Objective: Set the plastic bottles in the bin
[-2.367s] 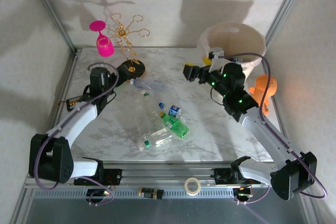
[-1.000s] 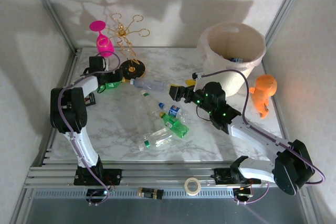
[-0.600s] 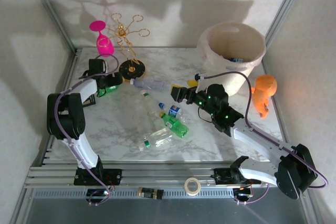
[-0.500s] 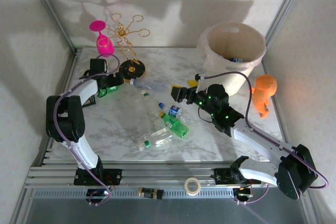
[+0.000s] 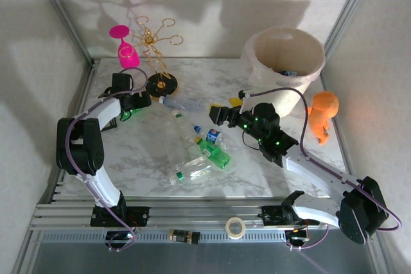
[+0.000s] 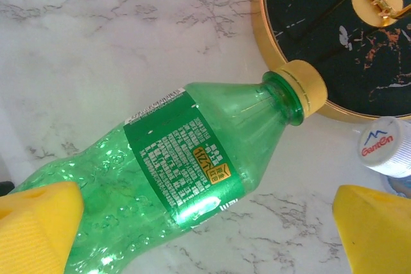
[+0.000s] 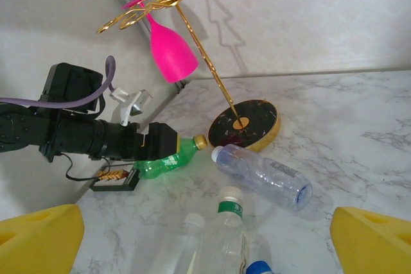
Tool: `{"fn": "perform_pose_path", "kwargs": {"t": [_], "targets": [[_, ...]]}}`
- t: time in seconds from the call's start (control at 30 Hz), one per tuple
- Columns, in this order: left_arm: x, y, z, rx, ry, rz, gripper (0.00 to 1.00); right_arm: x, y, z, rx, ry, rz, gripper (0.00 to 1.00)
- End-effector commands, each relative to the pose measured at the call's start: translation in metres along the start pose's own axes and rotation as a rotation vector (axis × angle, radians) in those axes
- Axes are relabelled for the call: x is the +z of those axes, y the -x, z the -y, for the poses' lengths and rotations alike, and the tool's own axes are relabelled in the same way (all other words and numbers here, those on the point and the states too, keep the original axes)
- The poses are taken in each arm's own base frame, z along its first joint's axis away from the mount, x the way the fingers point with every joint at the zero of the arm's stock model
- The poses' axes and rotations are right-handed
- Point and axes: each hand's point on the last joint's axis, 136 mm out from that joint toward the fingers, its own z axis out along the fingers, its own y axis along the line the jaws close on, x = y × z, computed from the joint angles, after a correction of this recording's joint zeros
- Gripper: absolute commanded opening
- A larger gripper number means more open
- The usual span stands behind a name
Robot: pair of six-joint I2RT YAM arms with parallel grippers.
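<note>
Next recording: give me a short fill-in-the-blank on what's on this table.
The green bottle lying between the fingers of the left gripper has a ____ cap.
The wine glass hanging on the gold rack is ____.
The figure beside the bin is ____.
Missing words: yellow; pink; orange.

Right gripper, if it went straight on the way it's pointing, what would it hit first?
Most likely the gold rack, standing ahead of the right gripper; depth is hard to judge.
</note>
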Motion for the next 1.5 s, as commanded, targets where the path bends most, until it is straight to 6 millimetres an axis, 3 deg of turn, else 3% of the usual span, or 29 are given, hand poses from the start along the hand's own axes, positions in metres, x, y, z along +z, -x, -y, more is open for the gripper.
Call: {"fn": "perform_pose_path", "kwargs": {"t": [0.0, 0.27, 0.37, 0.53, 0.7, 0.93, 1.03, 1.3, 1.47], "targets": [[0.012, -0.042, -0.001, -0.001, 0.030, -0.134, 1.00, 0.000, 0.008, -0.007, 0.005, 0.018, 0.037, 0.99], [0.002, -0.059, 0.027, 0.000, 0.042, -0.193, 1.00, 0.009, 0.004, -0.007, 0.005, 0.023, 0.013, 0.99], [-0.007, -0.057, 0.033, -0.006, 0.044, -0.183, 1.00, 0.011, 0.004, -0.007, 0.007, 0.028, 0.009, 0.99], [-0.021, -0.027, 0.031, 0.035, 0.076, -0.079, 1.00, 0.016, 0.003, -0.008, 0.010, 0.033, 0.001, 0.99], [-0.007, -0.011, 0.022, 0.122, 0.124, -0.037, 1.00, 0.019, 0.003, -0.009, 0.016, 0.042, 0.001, 0.99], [-0.013, 0.027, 0.039, 0.141, 0.068, 0.057, 1.00, 0.014, 0.007, -0.007, 0.010, 0.021, 0.014, 0.99], [-0.009, 0.040, 0.038, 0.177, 0.071, 0.086, 1.00, 0.014, 0.007, -0.008, 0.012, 0.022, 0.011, 0.99], [0.023, 0.024, 0.022, 0.196, 0.024, -0.004, 1.00, 0.011, 0.011, -0.008, 0.013, 0.014, 0.017, 0.99], [0.031, 0.010, 0.022, 0.161, -0.001, -0.059, 1.00, 0.009, 0.015, -0.009, 0.006, 0.016, 0.025, 0.99]]}}
